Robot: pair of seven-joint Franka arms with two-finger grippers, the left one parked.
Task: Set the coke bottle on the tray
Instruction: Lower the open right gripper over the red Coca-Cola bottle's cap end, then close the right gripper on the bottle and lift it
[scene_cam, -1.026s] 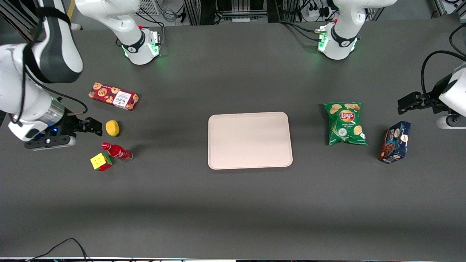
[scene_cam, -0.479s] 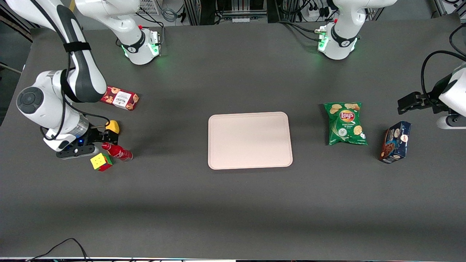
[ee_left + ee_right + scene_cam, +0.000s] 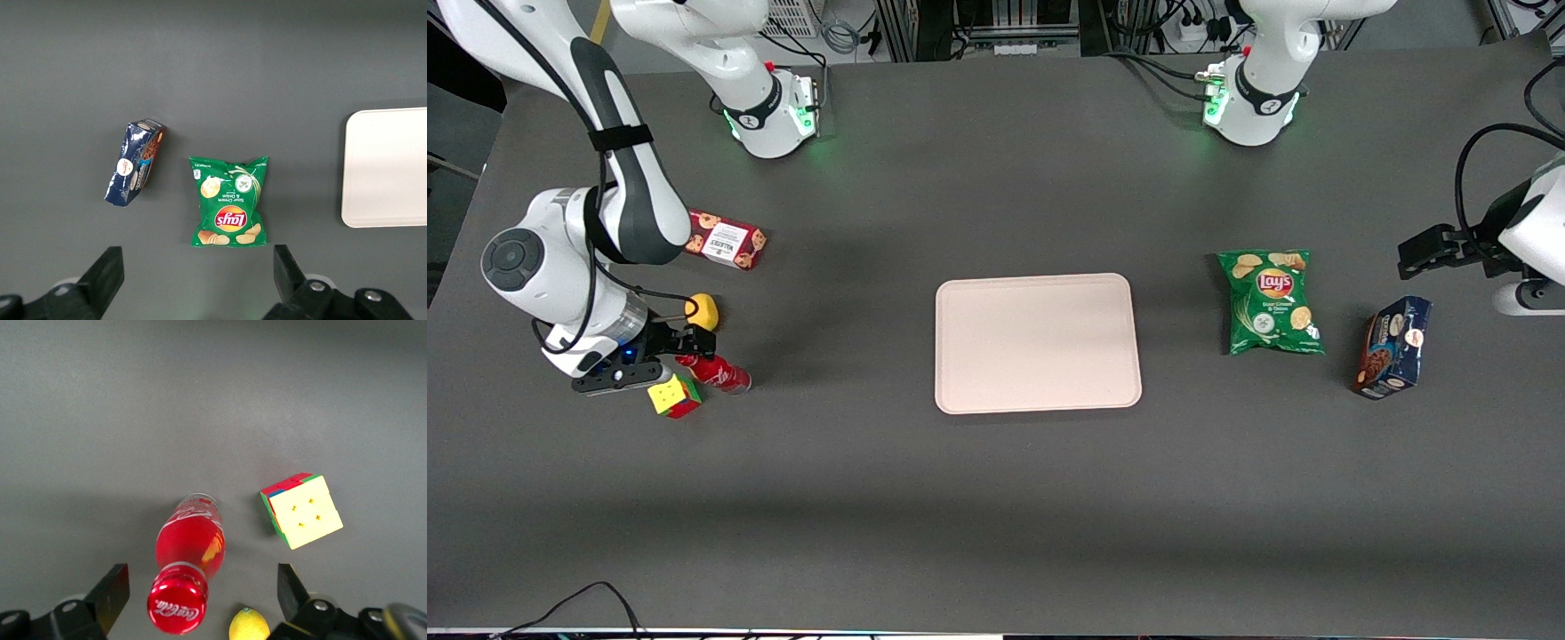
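The coke bottle lies on its side on the dark table toward the working arm's end, its red cap pointing at the right arm's gripper, which hangs well above the cap end with its two black fingers spread wide, one on each side of the cap and touching nothing. In the right wrist view the gap between the fingers is much wider than the bottle, so the jaws look set for a grasp across the neck, a step not yet made.

Nearest the front camera sits the red-and-yellow puzzle cube, just beside the bottle at about seven o'clock from it. The bottle comes next, then a yellow lemon at twelve o'clock from the cap, close enough that the wrist camera catches it beside the cap. Farther off again, a red cookie box lies partly hidden by the arm's elbow.

The tray, pale and bare, waits at three o'clock from the bottle, well apart from it at the table's middle. Toward the parked arm's end lie a green Lay's chip bag and a dark blue snack box. With cube and lemon crowding the bottle, a clean closure on the neck seems the likely concern.
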